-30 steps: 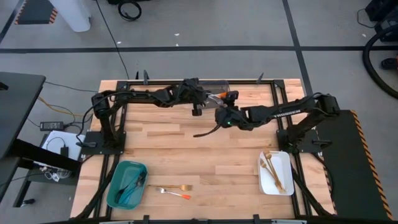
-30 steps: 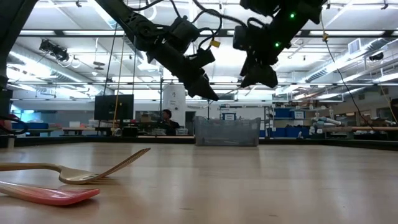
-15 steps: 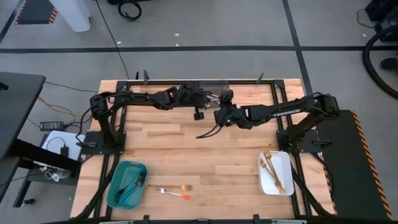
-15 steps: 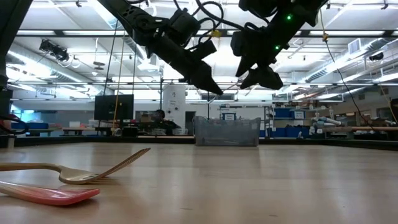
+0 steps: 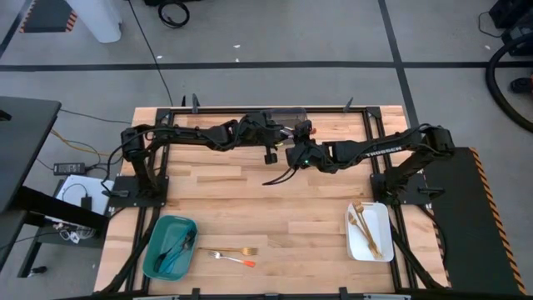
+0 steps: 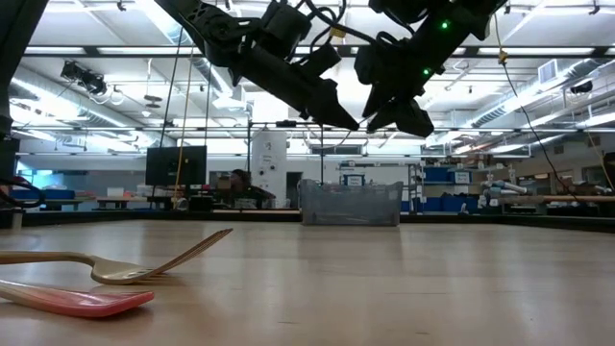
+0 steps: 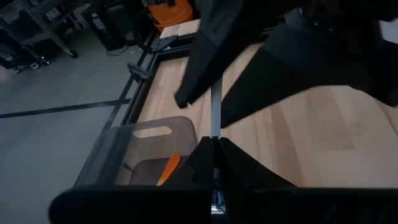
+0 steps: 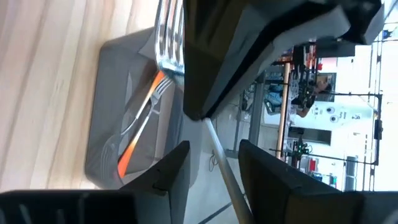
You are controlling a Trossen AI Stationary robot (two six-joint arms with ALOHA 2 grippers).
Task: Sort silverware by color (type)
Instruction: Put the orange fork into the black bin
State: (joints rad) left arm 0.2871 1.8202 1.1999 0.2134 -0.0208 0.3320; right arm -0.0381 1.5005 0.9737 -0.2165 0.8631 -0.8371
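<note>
Butcher-block table [image 5: 250, 200] first: your left gripper [image 5: 287, 134] hovers above the grey bin [image 5: 286, 115], clenched on a silver fork [image 7: 214, 112]. Right gripper [image 5: 293, 157] waits beside it, fingers apart. Next, release it to the right gripper

A grey concrete floor [image 5: 275, 33] crossed by dark tape lines [image 5: 250, 64] surrounds the pale butcher-block wooden table [image 5: 225, 200]. Beyond it, long ceiling strip lights [image 6: 115, 60] brighten a workshop with far shelves [image 6: 461, 178].
</note>
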